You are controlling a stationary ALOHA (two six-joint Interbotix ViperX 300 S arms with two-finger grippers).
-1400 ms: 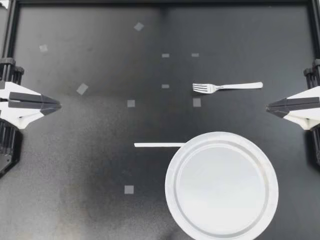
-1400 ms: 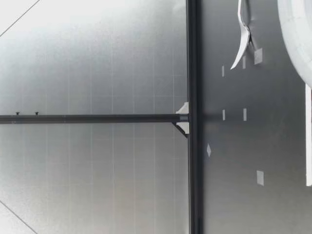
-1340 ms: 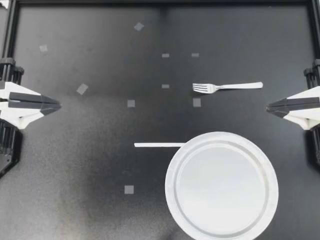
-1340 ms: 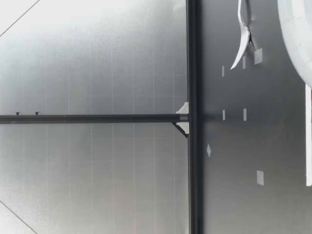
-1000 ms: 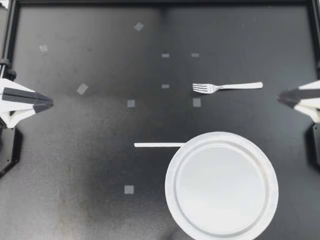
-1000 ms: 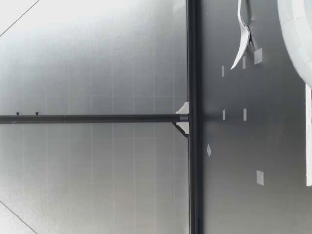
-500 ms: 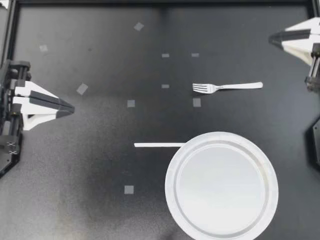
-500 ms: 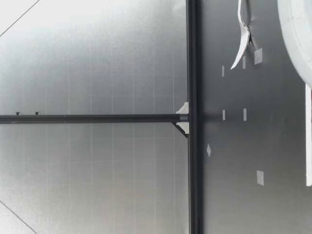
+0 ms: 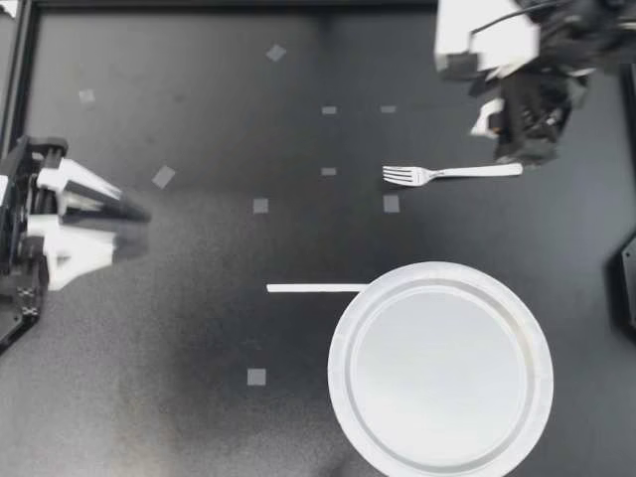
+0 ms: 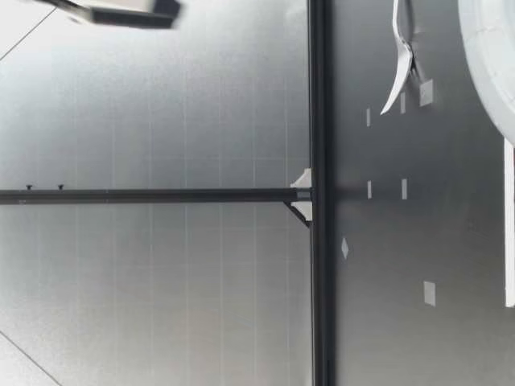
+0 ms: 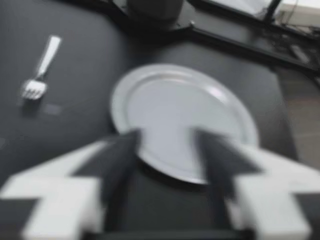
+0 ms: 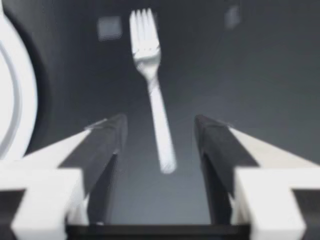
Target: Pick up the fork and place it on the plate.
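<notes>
The plate was seen nearest, laid flat at the near edge of the table. A little beyond the plate's far rim, and apart from it, the fork was found flat on the table. Its long axis was laid roughly parallel to that rim, with the tines toward the plate's left side and the handle toward its right. Farther again from the plate, the right gripper was held over the handle end with its fingers spread wide. In the right wrist view the handle was seen running straight ahead on the line between them, untouched, so little more than a descent was judged to be needed before closing across its width. The left gripper, likewise spread and empty, was held well off to the plate's left and much farther from the fork, so the pick was judged to fall to the right arm.
</notes>
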